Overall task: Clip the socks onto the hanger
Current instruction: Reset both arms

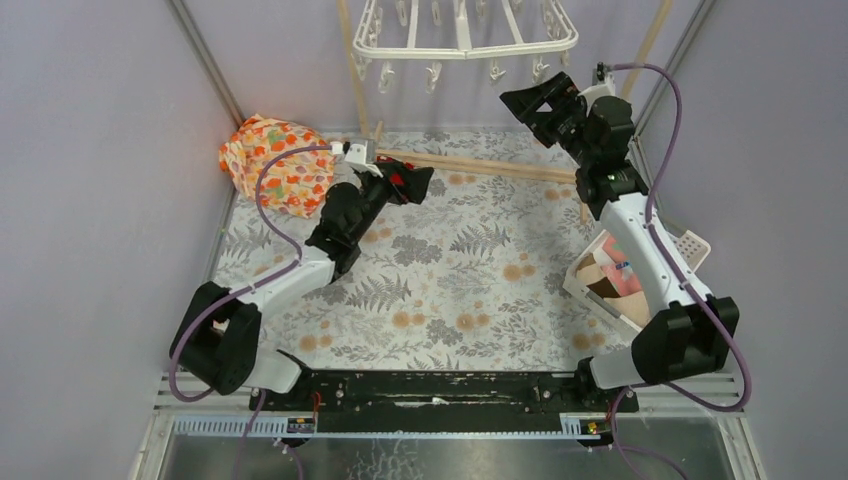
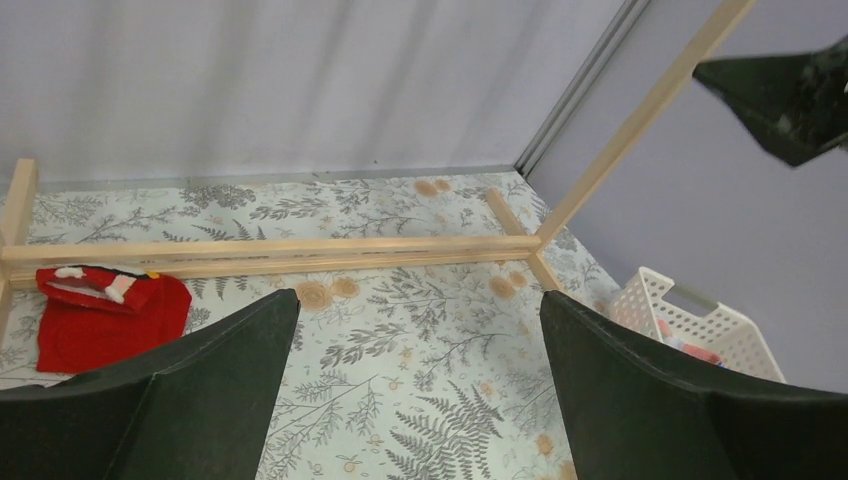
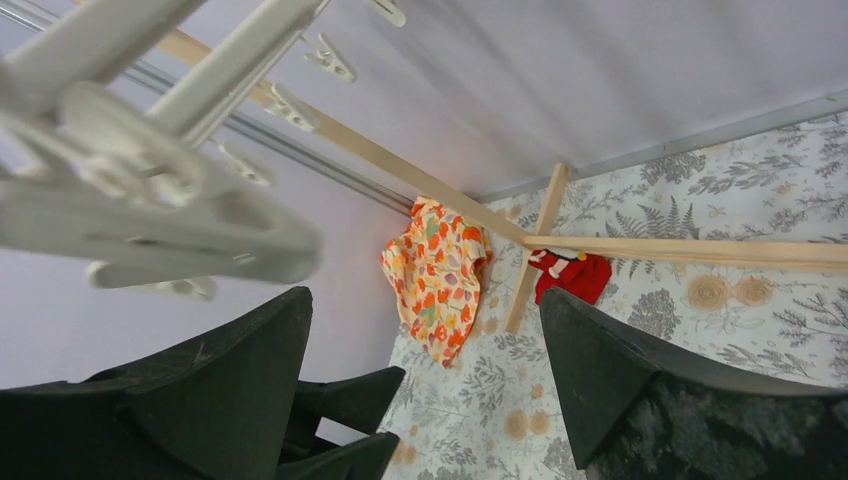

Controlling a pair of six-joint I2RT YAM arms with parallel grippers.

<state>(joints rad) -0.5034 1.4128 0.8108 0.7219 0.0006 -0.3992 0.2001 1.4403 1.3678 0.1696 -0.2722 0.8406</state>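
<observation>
Fern-print tabletop (image 1: 470, 290), far edge: red sock (image 2: 100, 315) beside wooden stand (image 2: 270, 250). Left gripper (image 2: 420, 310) spread nearby; right gripper (image 3: 425, 310) spread beneath hanger (image 1: 460, 45). Step: pickup; next, probably pinching sock.

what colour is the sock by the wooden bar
Bright red fabric sock, clearest in left wrist view.

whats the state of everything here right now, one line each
red sock, lying flat, unclipped
hanger, hanging up, nothing clipped on the part in view
left end effector, open, empty
right end effector, open, empty, raised near the hanger
basket, holding socks
pink and tan socks, in the basket, unclipped
flowered cloth, bunched up
</observation>
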